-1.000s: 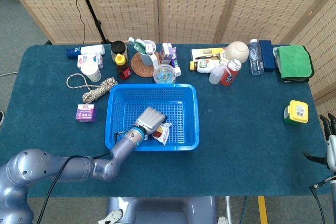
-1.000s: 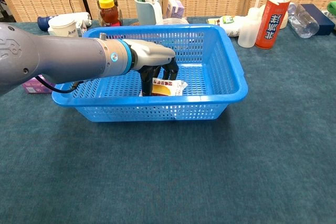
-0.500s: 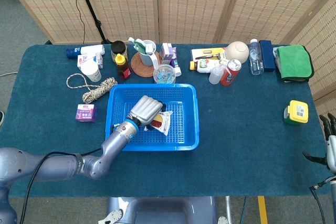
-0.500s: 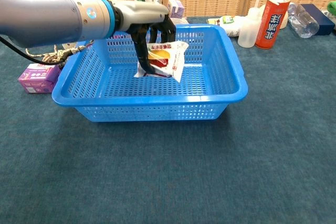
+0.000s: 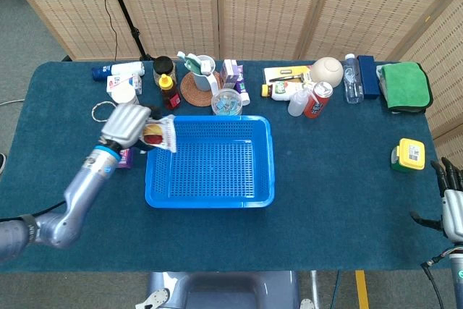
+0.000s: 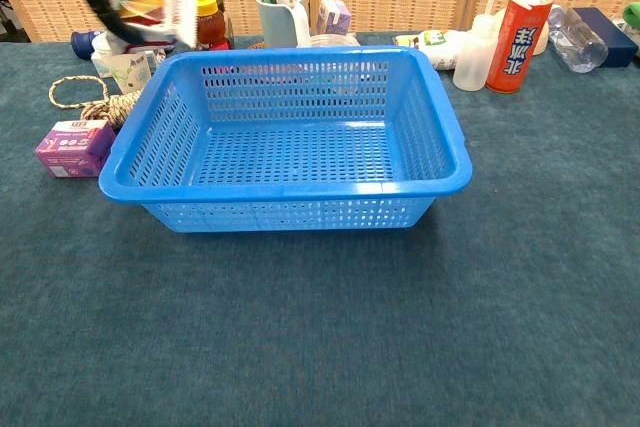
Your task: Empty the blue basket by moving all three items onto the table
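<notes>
Snack packet [image 5: 160,134] clamped in my left robot hand [image 5: 127,125], held above basket's left rim for drop onto surface [image 5: 333,208]. Blue basket [image 5: 210,197] looks empty. Right robot hand [image 5: 450,204] idle, fingers seemingly apart; edge view poor.

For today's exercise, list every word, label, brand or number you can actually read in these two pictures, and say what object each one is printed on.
No text reads clearly enough to quote.
Red can: large white characters down its side, not legible.
Snack packet in the left hand: motion-blurred.
Purple box: print too small.
Yellow box: label too small.
</notes>
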